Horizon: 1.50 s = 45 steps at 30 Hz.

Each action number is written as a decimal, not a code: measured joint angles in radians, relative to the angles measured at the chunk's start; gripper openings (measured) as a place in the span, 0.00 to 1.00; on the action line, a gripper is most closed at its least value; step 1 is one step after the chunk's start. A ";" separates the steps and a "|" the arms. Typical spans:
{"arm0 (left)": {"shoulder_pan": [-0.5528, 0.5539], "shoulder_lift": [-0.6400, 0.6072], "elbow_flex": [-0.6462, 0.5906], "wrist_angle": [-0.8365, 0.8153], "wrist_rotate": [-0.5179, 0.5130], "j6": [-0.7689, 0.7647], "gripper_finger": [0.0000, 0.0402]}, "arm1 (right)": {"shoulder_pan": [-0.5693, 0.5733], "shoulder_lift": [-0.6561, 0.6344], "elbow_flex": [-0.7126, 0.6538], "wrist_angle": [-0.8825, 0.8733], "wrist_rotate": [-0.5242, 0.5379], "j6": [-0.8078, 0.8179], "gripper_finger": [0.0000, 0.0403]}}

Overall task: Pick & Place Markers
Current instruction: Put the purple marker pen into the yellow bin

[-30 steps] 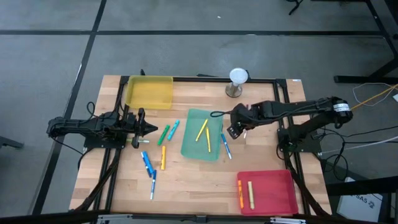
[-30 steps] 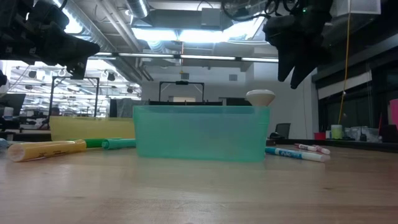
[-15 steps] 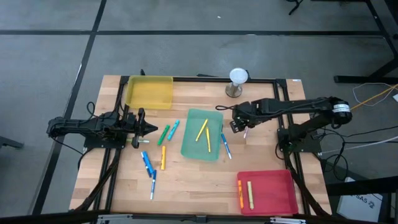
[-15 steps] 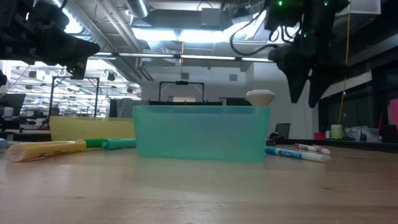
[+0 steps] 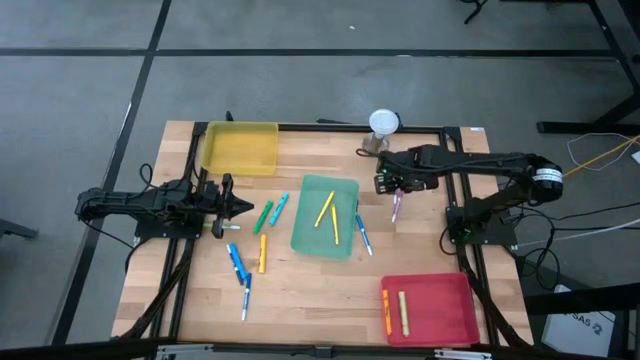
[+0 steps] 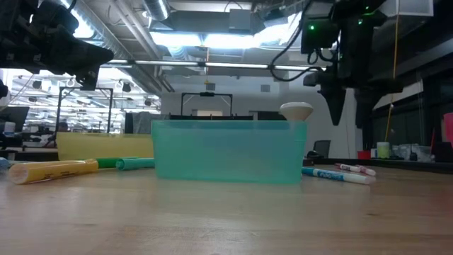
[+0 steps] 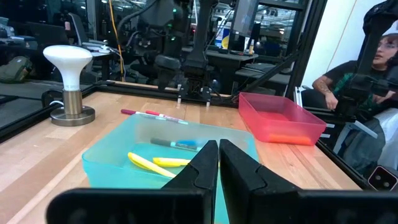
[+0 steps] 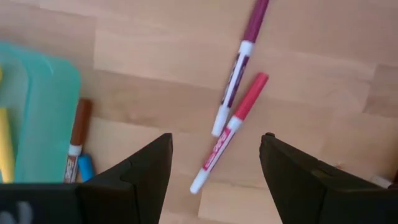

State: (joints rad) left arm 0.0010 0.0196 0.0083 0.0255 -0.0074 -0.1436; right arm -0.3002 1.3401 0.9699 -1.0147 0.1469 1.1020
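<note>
While the left pincer (image 5: 243, 207) waits well to the left of the green tray (image 5: 312, 236), its tips are pressed together. Blue, green and orange markers (image 5: 262, 252) lie on the surface (image 5: 300, 290) just left of that tray. Two yellow markers (image 5: 329, 214) lie inside it. Right of the tray, the right pincer (image 8: 214, 163) hangs spread wide above a purple marker (image 8: 239, 62) and a pink marker (image 8: 229, 132), pinching nothing.
</note>
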 joint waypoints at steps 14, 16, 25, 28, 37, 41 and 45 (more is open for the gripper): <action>0.000 0.000 0.000 0.000 0.000 0.000 0.02 | -0.117 0.099 0.000 0.039 0.037 -0.062 0.59; 0.000 0.000 0.000 0.000 0.000 0.000 0.02 | -0.126 0.129 0.000 0.048 0.037 -0.062 0.59; 0.000 0.000 0.000 0.000 0.000 0.000 0.03 | -0.198 0.233 0.000 0.131 0.036 -0.102 0.59; 0.000 0.000 0.000 0.000 0.000 0.000 0.03 | -0.227 0.242 0.000 0.134 0.036 -0.104 0.59; 0.000 0.000 0.000 0.000 0.000 0.000 0.02 | -0.255 0.245 -0.004 0.138 0.008 -0.088 0.59; 0.000 0.000 0.000 0.000 0.000 0.000 0.02 | -0.254 0.245 -0.043 0.165 -0.012 -0.078 0.59; 0.000 0.000 0.000 0.000 0.000 0.000 0.02 | -0.254 0.245 -0.080 0.200 -0.019 -0.060 0.59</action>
State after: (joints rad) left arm 0.0008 0.0195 0.0082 0.0256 -0.0074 -0.1434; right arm -0.5545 1.5852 0.8903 -0.8150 0.1280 1.0415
